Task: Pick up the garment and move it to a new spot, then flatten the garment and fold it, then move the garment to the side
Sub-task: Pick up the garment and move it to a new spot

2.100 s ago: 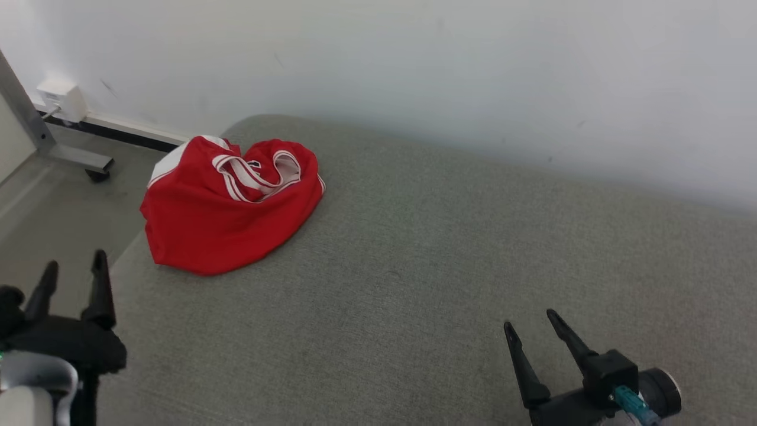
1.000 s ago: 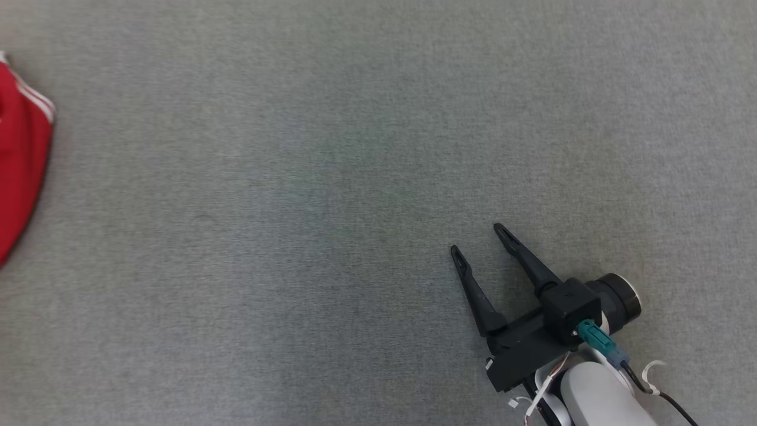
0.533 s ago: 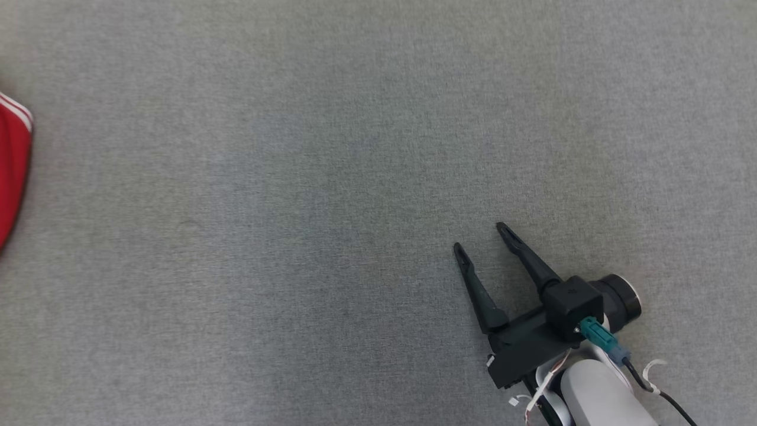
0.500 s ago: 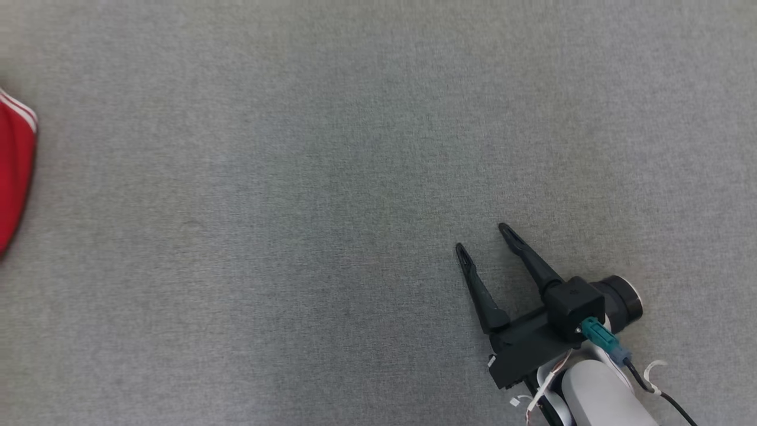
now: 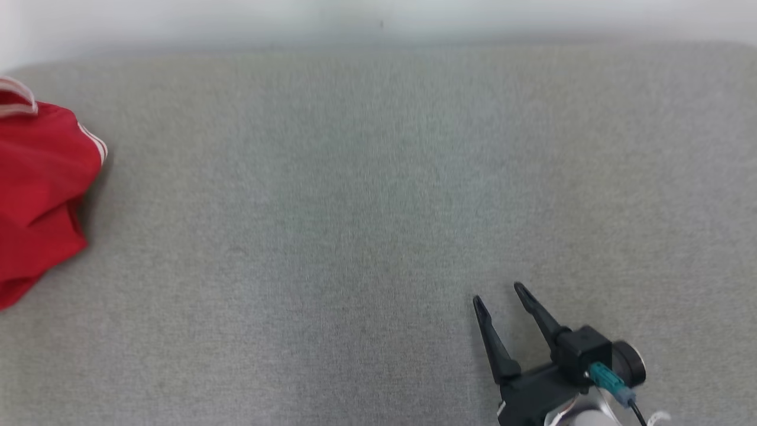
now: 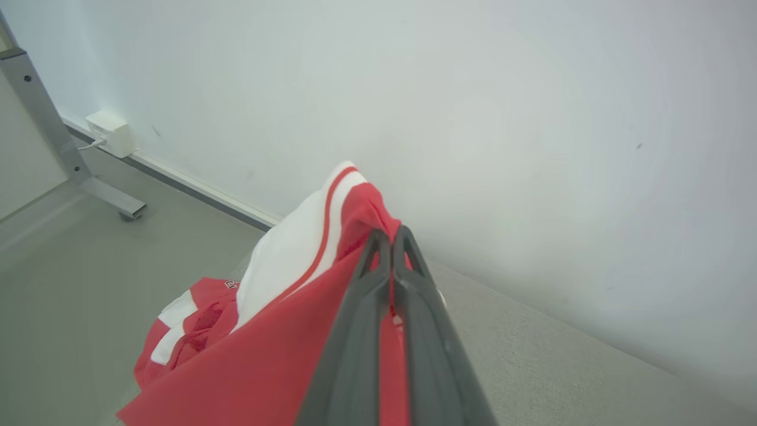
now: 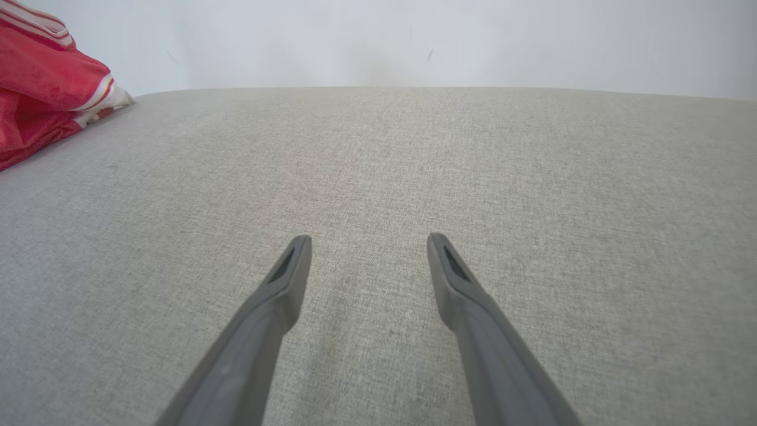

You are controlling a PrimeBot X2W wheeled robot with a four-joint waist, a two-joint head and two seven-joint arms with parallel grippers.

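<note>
At the cushion (image 5: 378, 177) edge, my left gripper (image 6: 390, 235) clamped a thin garment (image 6: 278, 343) fold — I feared a slip mid-lift; right gripper (image 5: 498, 292) gaped, idle.

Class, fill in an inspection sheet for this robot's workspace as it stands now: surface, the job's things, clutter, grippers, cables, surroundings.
Surface: grey fabric cushion, flat.
Job's things: red garment with white stripes, bunched at the cushion's left end, one fold drawn up into a peak.
Clutter: nothing seen.
Grippers: left gripper shut on the garment's fold; right gripper open, holding nothing, over the cushion.
Cables: black cable from a teal plug at the right wrist; thin lead at the white wall box.
Surroundings: white wall behind; metal frame leg on the grey floor.
</note>
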